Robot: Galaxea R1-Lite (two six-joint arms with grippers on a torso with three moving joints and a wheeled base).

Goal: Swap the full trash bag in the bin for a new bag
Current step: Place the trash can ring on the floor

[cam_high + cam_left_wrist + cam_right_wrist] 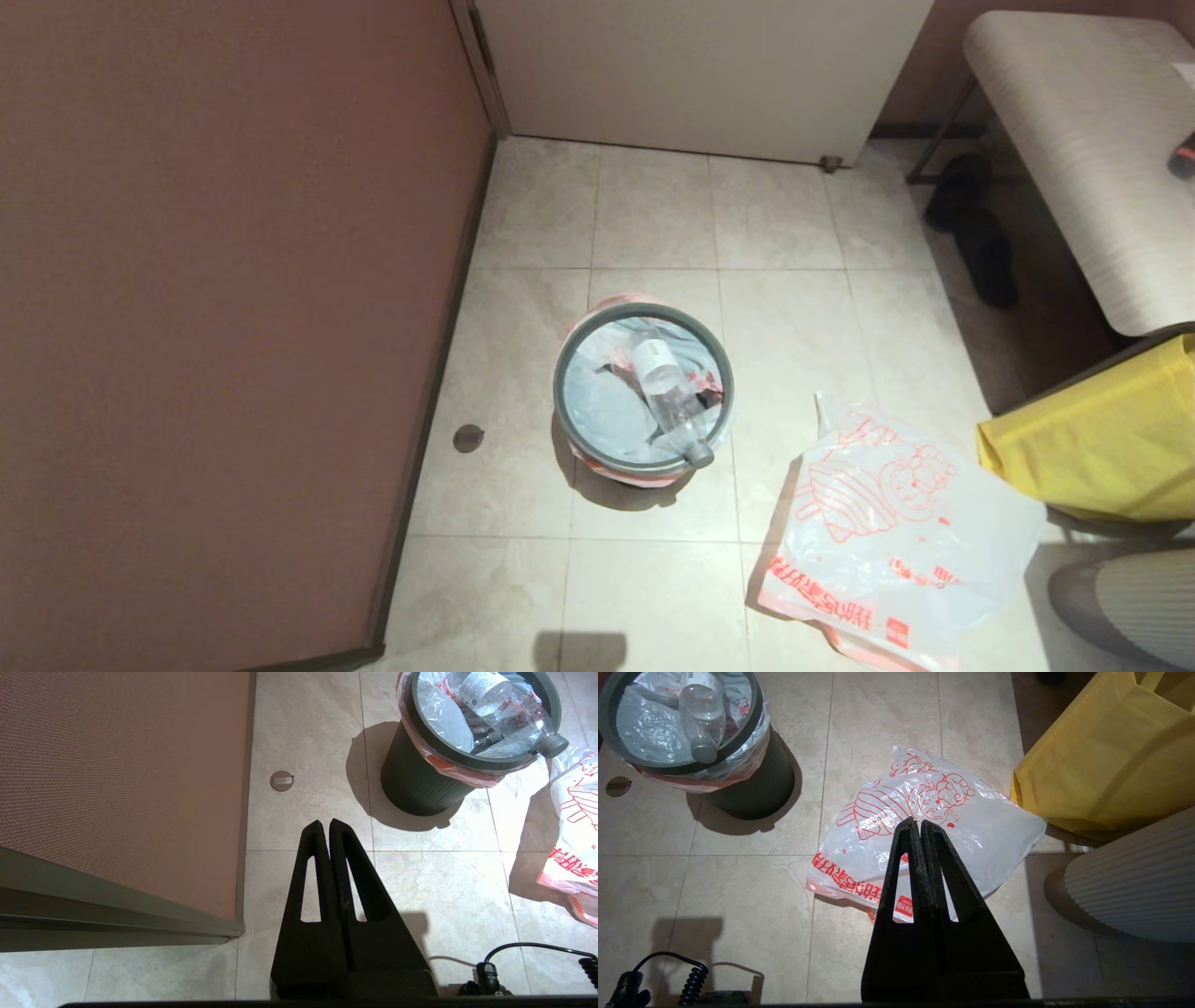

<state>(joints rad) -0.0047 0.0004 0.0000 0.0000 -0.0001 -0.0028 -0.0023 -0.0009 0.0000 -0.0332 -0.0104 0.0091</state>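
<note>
Head view: the bin (pixel 642 390) stands mid-floor, lined with the full trash bag (pixel 607 411) holding a clear bottle (pixel 674 401); the new bag (pixel 896 532) lies flat at its four o'clock, beside a yellow bag (pixel 1102 439). Left wrist view: the left hand (pixel 324 823), fingers pressed together and empty, hangs above bare tile, bin at two o'clock. Right wrist view: the right hand (pixel 914 822), likewise pressed together and empty, hovers over the new bag, bin at ten o'clock.

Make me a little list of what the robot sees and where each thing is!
bin: black wastebasket with grey ring rim, standing on the tiled floor
full trash bag: inside the bin, pink-red edge folded over the rim
bottle: clear plastic, lying on top, cap past the rim
new bag: flat on the floor, at the bin's right
yellow bag: beyond the new bag
left end effector: shut, empty
right end effector: shut, empty
</note>
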